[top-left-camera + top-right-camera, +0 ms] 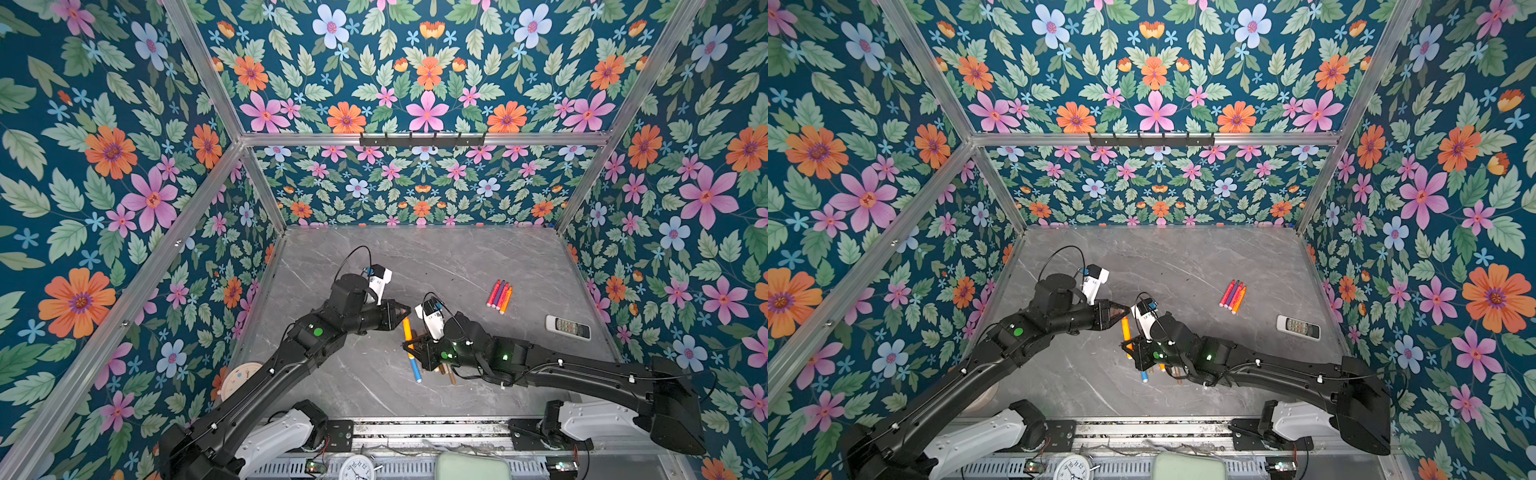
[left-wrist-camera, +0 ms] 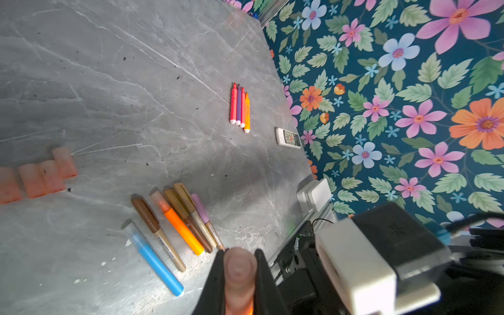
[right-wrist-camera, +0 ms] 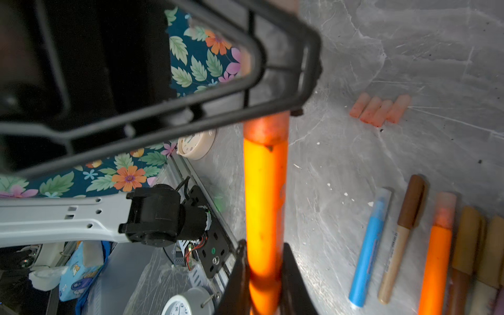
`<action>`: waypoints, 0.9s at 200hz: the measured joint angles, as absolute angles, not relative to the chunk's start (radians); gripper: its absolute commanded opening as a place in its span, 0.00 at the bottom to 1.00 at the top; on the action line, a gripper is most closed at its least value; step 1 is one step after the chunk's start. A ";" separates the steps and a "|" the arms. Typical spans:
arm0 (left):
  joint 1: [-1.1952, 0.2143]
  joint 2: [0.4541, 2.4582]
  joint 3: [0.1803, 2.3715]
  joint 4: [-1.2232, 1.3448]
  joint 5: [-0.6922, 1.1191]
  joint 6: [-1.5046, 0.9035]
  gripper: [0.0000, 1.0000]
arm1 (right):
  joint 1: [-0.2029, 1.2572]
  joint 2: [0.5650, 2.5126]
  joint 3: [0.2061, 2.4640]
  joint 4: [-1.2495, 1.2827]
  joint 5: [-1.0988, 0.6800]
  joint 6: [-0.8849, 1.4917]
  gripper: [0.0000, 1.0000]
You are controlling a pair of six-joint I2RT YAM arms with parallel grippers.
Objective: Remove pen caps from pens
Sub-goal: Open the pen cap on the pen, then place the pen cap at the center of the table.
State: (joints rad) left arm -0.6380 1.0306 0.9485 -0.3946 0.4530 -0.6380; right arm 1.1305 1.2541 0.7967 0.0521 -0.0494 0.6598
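Flower-papered walls (image 1: 424, 75) box in a grey marbled counter (image 1: 457, 257). In both top views, two black arms reach to its middle. The right claw (image 1: 410, 347) is clamped on the barrel of an orange pen (image 3: 263, 196). The pen is held above the counter and runs from 12 to 6 o'clock in the top views. The left claw (image 2: 240, 253) is clamped on that pen's cap (image 3: 266, 128) at the 12 o'clock end, and the cap sits on the barrel. A white remote (image 1: 568, 327) lies at 3 o'clock of the claws. Six capped pens (image 2: 177, 223) lie side by side on the counter beneath the right claw, showing at its 5 o'clock. Four bare pens (image 1: 500, 296) lie touching at 2 o'clock of the claws. Four loose caps (image 3: 380, 109), pale orange-red, lie in a touching row on the counter, apart from the capped pens.
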 measured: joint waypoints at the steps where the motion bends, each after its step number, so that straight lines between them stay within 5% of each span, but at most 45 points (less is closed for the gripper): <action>1: -0.635 1.034 0.952 -0.400 0.457 -0.636 0.00 | 1.131 1.254 0.794 0.058 -0.048 0.661 0.00; 127: -0.462 1.063 0.817 -0.199 0.733 -0.807 0.00 | 1.136 1.188 0.717 0.113 0.028 0.678 0.00; 180: -0.427 1.028 0.800 0.010 0.439 -0.818 0.00 | 1.144 1.207 0.700 -0.045 -0.079 0.680 0.00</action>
